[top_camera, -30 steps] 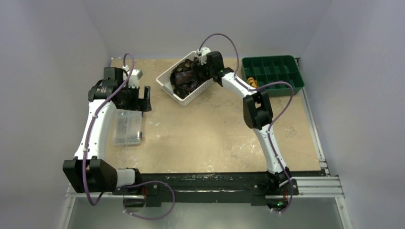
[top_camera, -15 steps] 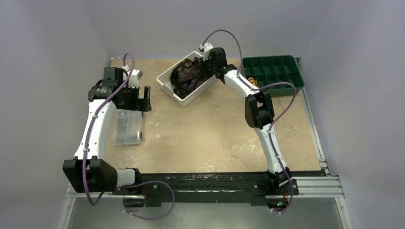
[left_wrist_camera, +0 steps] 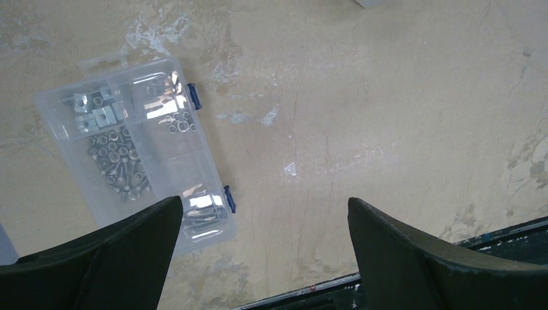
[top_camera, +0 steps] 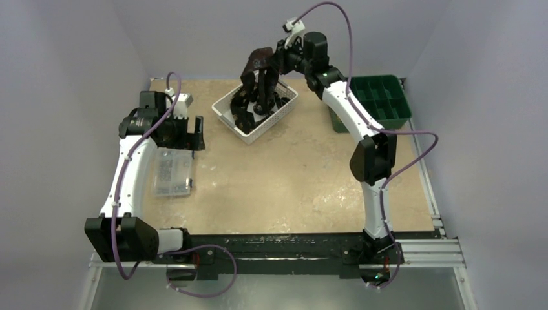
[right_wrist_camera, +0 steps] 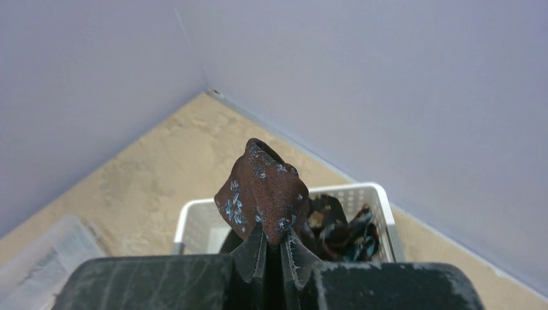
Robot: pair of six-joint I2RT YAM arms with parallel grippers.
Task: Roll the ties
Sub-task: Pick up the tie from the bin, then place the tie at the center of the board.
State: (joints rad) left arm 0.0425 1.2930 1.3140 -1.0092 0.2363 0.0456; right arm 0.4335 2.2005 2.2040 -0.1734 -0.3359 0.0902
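Observation:
My right gripper (top_camera: 270, 64) is raised above the white basket (top_camera: 221, 110) and is shut on a dark brown tie (top_camera: 256, 64) with pale blue marks. The tie hangs from it in two strands down into the basket. In the right wrist view a fold of that tie (right_wrist_camera: 265, 190) sticks out past the pinched right gripper (right_wrist_camera: 274, 248). More ties (right_wrist_camera: 342, 232) lie bunched in the basket (right_wrist_camera: 194, 213). My left gripper (top_camera: 194, 134) stands open at the left, over the table beside a clear parts box; in its wrist view the left gripper (left_wrist_camera: 265, 219) has nothing between its fingers.
A clear plastic box of screws (top_camera: 173, 172) lies on the table under the left arm, and its blue-latched side shows in the left wrist view as the box (left_wrist_camera: 132, 145). A green compartment tray (top_camera: 381, 97) stands at the back right. Walls close in behind and beside.
My right gripper shut on a tie inside the basket, then rose and drew the tie up out of it. The left arm has not moved.

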